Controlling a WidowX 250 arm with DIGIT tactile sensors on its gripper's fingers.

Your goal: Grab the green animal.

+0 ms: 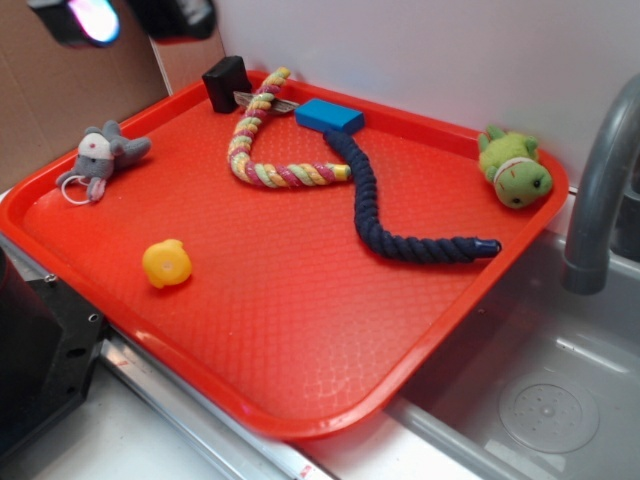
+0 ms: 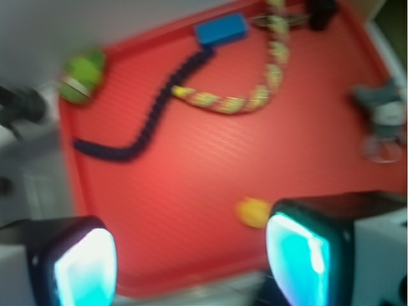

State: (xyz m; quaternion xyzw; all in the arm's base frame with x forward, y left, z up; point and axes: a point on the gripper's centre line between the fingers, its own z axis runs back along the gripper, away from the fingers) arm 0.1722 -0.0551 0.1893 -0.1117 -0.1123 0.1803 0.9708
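Observation:
The green animal [image 1: 515, 168] is a small lime-green plush lying in the far right corner of the red tray [image 1: 300, 330]. In the blurred wrist view the green animal [image 2: 83, 78] shows at the upper left, near the tray's [image 2: 191, 178] corner. My gripper [image 1: 130, 18] hangs high above the tray's far left corner, largely cut off by the picture's top edge. In the wrist view my gripper [image 2: 191, 268] is open, its two lit fingers [image 2: 86, 268] wide apart with nothing between them. It is far from the plush.
On the tray lie a grey plush mouse [image 1: 100, 160], a yellow duck [image 1: 166, 264], a dark blue rope [image 1: 400, 215], a striped rope [image 1: 262, 150], a blue block [image 1: 329, 116] and a black block [image 1: 226, 84]. A grey faucet [image 1: 600, 180] and sink [image 1: 540, 400] stand right of the tray.

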